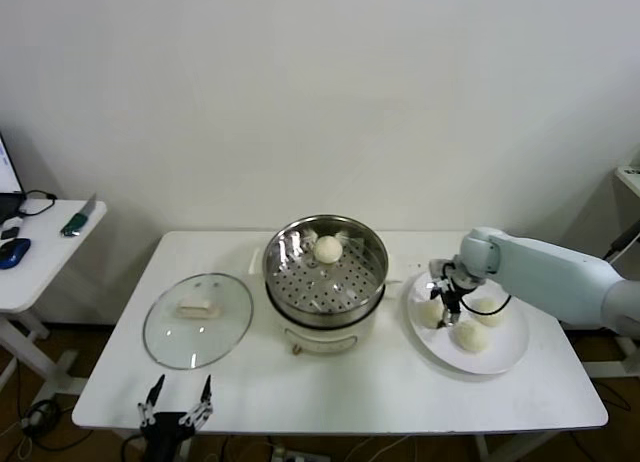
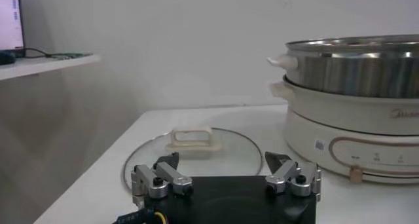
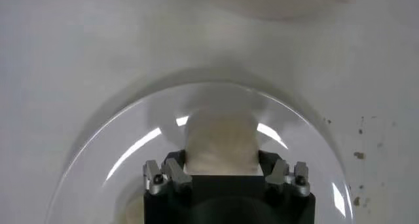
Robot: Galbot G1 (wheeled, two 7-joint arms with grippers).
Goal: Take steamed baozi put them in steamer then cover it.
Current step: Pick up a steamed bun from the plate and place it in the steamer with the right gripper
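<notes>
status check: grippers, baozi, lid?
Right gripper down on a plate baozi, fingers either side of it. Left gripper open, parked at the table's near edge. One baozi in steamer; cover off, path clear.

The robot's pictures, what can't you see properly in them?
- Head view: the bun under the right gripper is partly hidden by the fingers; two other buns show on the plate.
- Right wrist view: the gripped bun shows, but the gripper body hides its near part.
- Left wrist view: the steamer wall hides what is inside, and the edge cuts it off.
- Left wrist view: the left gripper hides the lid's near rim.
</notes>
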